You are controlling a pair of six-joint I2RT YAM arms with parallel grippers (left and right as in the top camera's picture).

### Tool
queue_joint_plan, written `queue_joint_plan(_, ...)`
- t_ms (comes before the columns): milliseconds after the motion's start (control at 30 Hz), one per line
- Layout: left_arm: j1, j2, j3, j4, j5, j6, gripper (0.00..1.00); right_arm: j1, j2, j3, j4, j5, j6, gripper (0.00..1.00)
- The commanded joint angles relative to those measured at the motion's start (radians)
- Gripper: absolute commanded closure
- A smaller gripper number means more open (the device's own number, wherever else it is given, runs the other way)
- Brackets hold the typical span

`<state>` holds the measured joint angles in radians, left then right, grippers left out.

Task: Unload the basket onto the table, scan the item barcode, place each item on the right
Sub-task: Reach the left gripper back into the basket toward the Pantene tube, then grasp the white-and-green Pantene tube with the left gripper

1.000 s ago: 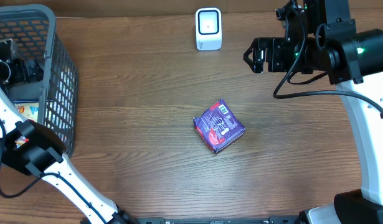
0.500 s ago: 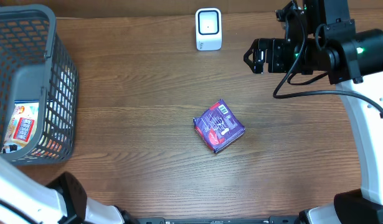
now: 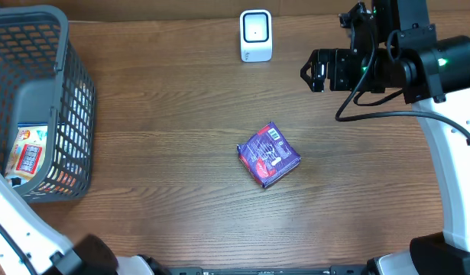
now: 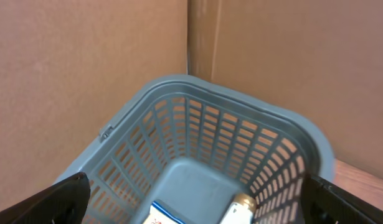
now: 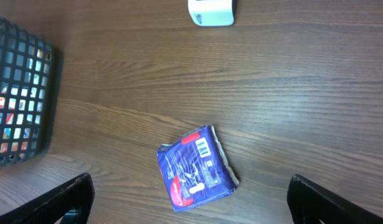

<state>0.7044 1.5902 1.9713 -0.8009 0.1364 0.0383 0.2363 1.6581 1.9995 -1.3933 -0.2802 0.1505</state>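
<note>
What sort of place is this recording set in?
Probably a mock shop checkout: a white barcode scanner at the far edge of the wooden table, a grey basket of packaged goods, a purple packet lying mid-table, barcode up.

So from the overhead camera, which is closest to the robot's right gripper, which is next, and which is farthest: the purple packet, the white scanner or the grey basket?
Counting out from the right gripper:
1. white scanner, at the back edge, just beside the gripper.
2. purple packet, in the middle.
3. grey basket, far over on the left side.
</note>
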Motion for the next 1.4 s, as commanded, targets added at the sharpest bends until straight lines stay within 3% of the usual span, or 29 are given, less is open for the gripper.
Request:
queue_joint_plan(0, -0.025, -0.037, -0.043, -0.022, -0.023, -0.002, 0.0, 0.005, 0.0, 0.016, -0.004, 0.018, -0.002, 0.0)
queue_joint_plan(233, -0.023, 0.086, -0.043, -0.22, -0.078, 0.106, 0.0, 0.005, 0.001, 0.016, -0.015, 0.018, -0.002, 0.0)
queue_joint_plan(533, -0.023, 0.294, -0.043, -0.339, -0.084, 0.097, 0.03, 0.005, 0.002, 0.016, -0.058, 0.018, -0.002, 0.0)
queue_joint_plan(633, -0.031, 0.357, -0.043, -0.365, -0.084, 0.16, 0.03, 0.005, 0.002, 0.016, -0.063, 0.018, -0.002, 0.0)
queue_joint_plan(1133, -0.031, 0.49, -0.044, -0.319, 0.097, 0.436, 0.0, 0.005, 0.003, 0.016, -0.075, 0.018, 0.001, 0.0)
queue_joint_plan(1367, -0.031, 0.544, -0.045, -0.317, 0.1, 0.547, 0.0, 0.005, 0.003, 0.016, -0.06, 0.017, 0.007, 0.0)
